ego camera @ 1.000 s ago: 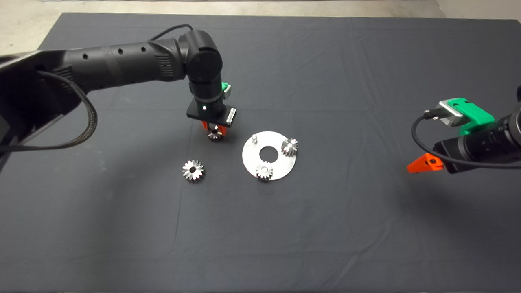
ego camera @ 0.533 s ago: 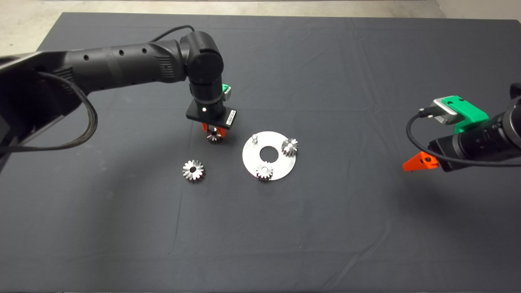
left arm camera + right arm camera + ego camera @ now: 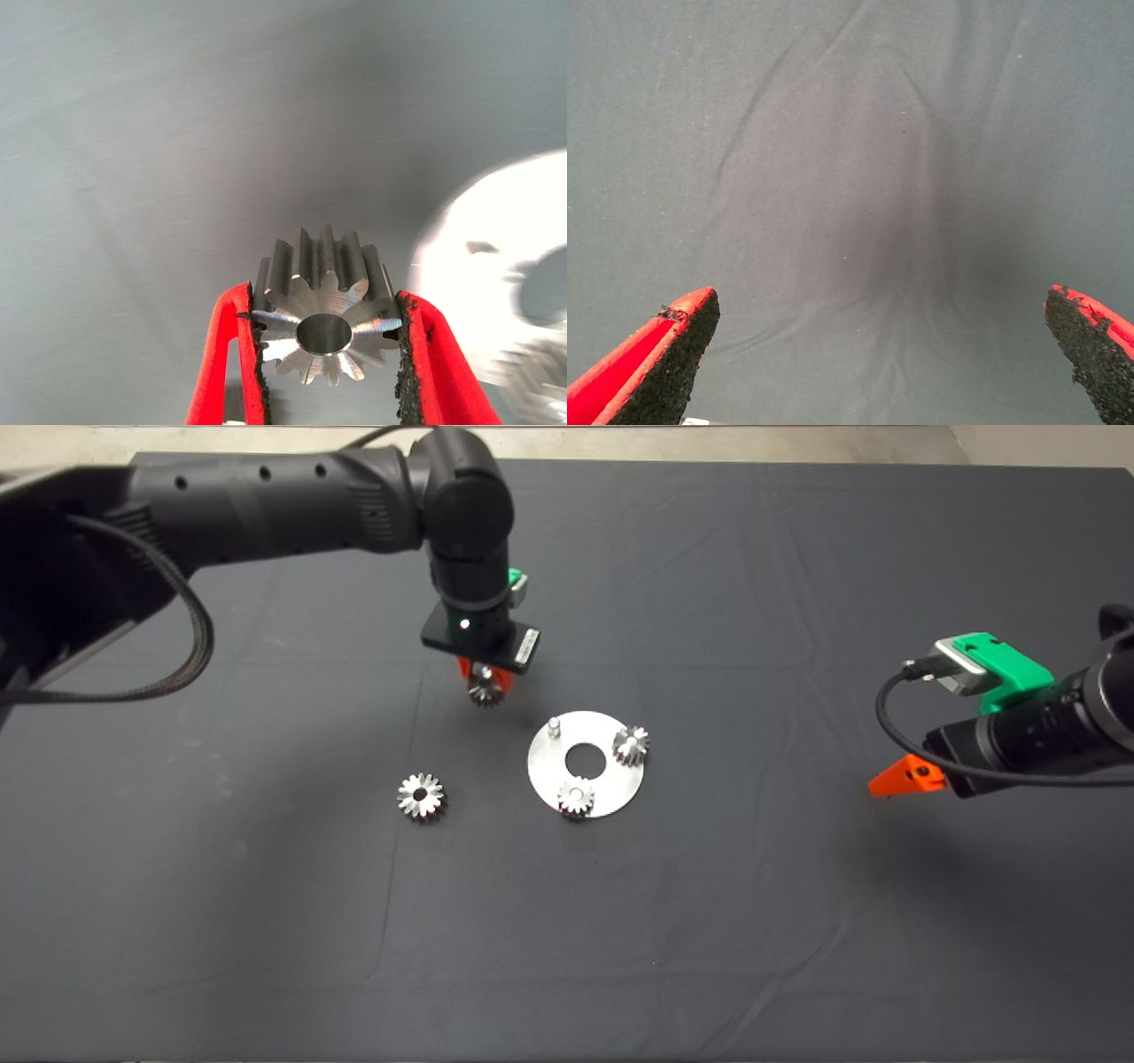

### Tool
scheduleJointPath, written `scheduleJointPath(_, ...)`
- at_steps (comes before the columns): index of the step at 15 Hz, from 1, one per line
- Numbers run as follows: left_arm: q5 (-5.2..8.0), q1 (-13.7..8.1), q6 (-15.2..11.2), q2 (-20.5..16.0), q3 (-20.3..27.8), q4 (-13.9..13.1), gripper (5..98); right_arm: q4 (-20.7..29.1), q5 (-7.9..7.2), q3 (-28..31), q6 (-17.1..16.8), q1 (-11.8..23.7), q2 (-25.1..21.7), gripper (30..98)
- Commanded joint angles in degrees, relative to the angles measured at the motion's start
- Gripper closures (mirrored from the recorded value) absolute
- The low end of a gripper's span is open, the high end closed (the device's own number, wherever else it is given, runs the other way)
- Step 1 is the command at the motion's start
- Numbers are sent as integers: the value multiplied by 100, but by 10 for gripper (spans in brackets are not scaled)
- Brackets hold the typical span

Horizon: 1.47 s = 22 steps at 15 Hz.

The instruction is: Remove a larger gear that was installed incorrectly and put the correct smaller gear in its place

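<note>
Nearest you on the dark mat (image 3: 266, 921) lies the larger gear (image 3: 421, 796), flat and alone, left of the round steel plate (image 3: 620, 784). On that plate you have two small gears: one (image 3: 575, 796) at the near edge and another (image 3: 630, 744) at the right edge, with a bare peg (image 3: 553, 727) standing at the far left of the plate. Just beyond the plate's far-left rim, your left gripper (image 3: 485, 687) points down and pinches the smaller gear (image 3: 326, 310) between both pads, one finger (image 3: 232, 354) on each side; it seems to hang clear of the mat, though the head view leaves that uncertain. Off at the right edge, your right gripper (image 3: 881, 354) waits over bare mat with its fingers spread wide.
</note>
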Motion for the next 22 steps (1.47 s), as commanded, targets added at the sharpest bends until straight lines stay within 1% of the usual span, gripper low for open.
scheduleJointPath(1,70,-119,-52,130,75,-155,816,152,-531,-5,72,109,63,316)
scheduleJointPath(3,61,-119,-202,246,75,-146,817,152,-540,-123,148,109,322,316)
scheduleJointPath(5,52,-119,-436,284,128,-138,817,152,-567,-135,151,117,384,316)
scheduleJointPath(6,43,-119,-463,293,121,-129,817,152,-567,-135,151,117,384,316)
scheduleJointPath(12,34,-119,-436,537,14,-120,819,161,-558,-102,151,117,384,316)
scheduleJointPath(15,19,-119,-419,565,-125,-120,819,161,-558,-100,151,117,367,316)
scheduleJointPath(22,8,-75,-366,641,-223,-111,821,161,-549,-100,168,117,372,316)
